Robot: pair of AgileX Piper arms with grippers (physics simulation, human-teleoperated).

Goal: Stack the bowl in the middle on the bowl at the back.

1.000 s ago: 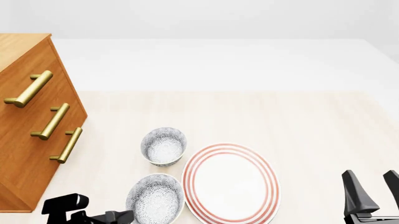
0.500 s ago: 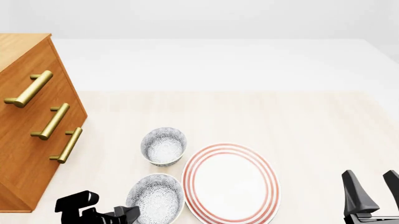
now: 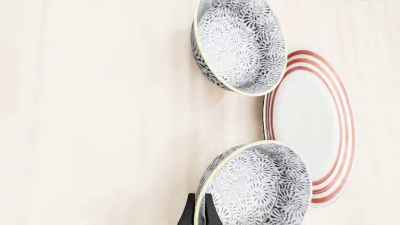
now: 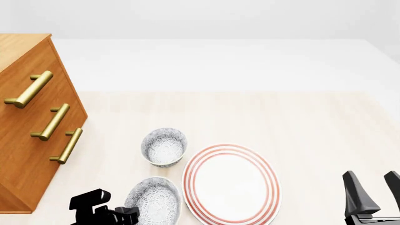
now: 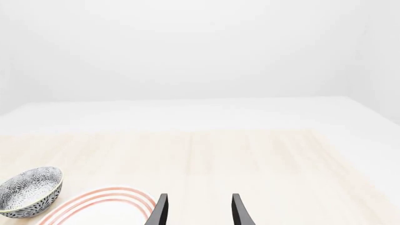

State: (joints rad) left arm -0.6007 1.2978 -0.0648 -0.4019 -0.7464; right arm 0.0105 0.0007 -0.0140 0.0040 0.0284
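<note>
The bowl in the middle [image 4: 154,202] is a speckled grey-and-white bowl near the table's front edge, left of the red-ringed plate [image 4: 231,183]. My left gripper [image 4: 130,216] is shut on its left rim. In the left wrist view the two fingers [image 3: 187,214] straddle that rim of the bowl in the middle [image 3: 259,187]. The bowl at the back [image 4: 164,146] [image 3: 240,44] stands upright just behind it, untouched. My right gripper [image 4: 375,190] [image 5: 198,212] hangs open over the table's front right, holding nothing.
A wooden dresser [image 4: 34,136] with brass handles stands at the left edge, close to the bowls. The plate [image 3: 309,124] lies right beside both bowls. In the right wrist view the plate [image 5: 93,206] and the bowl at the back [image 5: 30,190] show.
My left arm has slid right, up to the bowl in the middle, and its fingers now clamp the rim. The bowl looks slightly tipped and shifted. The right arm has not moved.
</note>
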